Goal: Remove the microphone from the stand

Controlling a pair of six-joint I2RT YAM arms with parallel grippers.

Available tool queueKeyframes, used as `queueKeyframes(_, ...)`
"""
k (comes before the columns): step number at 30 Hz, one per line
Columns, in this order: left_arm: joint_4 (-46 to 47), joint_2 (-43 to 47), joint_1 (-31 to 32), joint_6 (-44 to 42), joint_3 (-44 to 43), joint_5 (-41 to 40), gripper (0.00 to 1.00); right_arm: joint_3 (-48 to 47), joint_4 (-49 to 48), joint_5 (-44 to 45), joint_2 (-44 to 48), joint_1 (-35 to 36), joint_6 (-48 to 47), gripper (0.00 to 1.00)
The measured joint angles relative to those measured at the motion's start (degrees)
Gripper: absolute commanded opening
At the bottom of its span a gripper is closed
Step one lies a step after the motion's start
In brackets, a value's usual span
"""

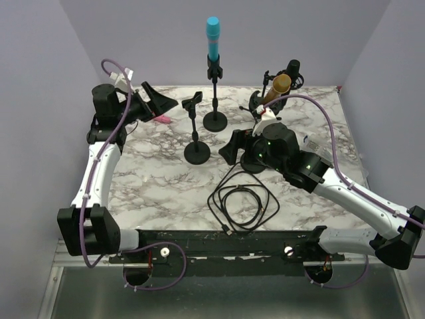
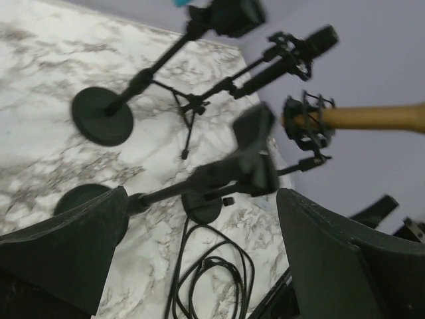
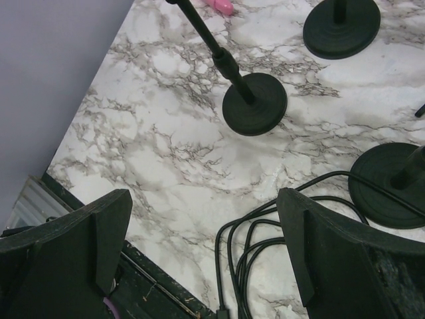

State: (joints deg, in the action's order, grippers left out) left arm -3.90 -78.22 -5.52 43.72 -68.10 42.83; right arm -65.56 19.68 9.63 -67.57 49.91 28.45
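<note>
Microphone (image 1: 162, 119), pink, flat on desk (image 1: 153, 179) since apparently freed from empty stand (image 1: 194, 126); left tool (image 2: 201, 199), right tool (image 3: 202, 199) splayed, empty.

In the left wrist view the teal microphone (image 2: 179, 2) is cut to a sliver by the top edge, the gold microphone (image 2: 372, 117) runs off the right edge, and the empty clip stand (image 2: 249, 156) is blurred. From above, the pink object (image 1: 162, 119) near the table's (image 1: 153, 179) left edge sits partly behind the left gripper (image 1: 159, 108) and is too small to identify. In the right wrist view a stand base (image 3: 392, 189) is cut off at the right edge, and the cable (image 3: 265, 252) at the bottom edge.
</note>
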Motion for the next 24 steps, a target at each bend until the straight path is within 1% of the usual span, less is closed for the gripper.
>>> queueKeyframes(2,-0.8,2.3,3.5,-4.1,-1.2,0.9,0.99,0.0,0.0,0.0,0.0,0.0,0.0,1.00)
queueKeyframes(5,-4.3,3.4,10.0,-11.8,-6.4,0.5,0.99,0.0,0.0,0.0,0.1,0.0,0.0,1.00)
queueKeyframes(6,-5.6,3.4,11.2,-13.4,-8.0,0.2,0.98,0.0,0.0,0.0,0.2,0.0,0.0,1.00)
queueKeyframes(10,-13.4,1.2,17.1,-22.5,-16.6,-6.8,0.99,0.0,0.1,0.0,1.2,0.0,0.0,1.00)
queueKeyframes(12,-18.2,-1.5,19.6,-26.9,-22.3,-11.9,0.98,0.0,0.2,0.2,1.9,0.0,0.0,1.00)
queueKeyframes(15,-23.0,-5.0,22.0,-31.2,-27.4,-18.2,0.99,0.0,0.3,0.9,3.2,0.0,0.0,1.00)
queueKeyframes(18,-27.4,-8.1,23.7,-34.6,-30.7,-23.1,0.97,0.0,0.4,1.5,4.1,0.0,0.0,1.00)
queueKeyframes(24,-34.4,-14.9,24.7,-38.2,-37.4,-28.7,0.90,0.0,0.5,1.7,4.3,0.0,0.0,1.00)
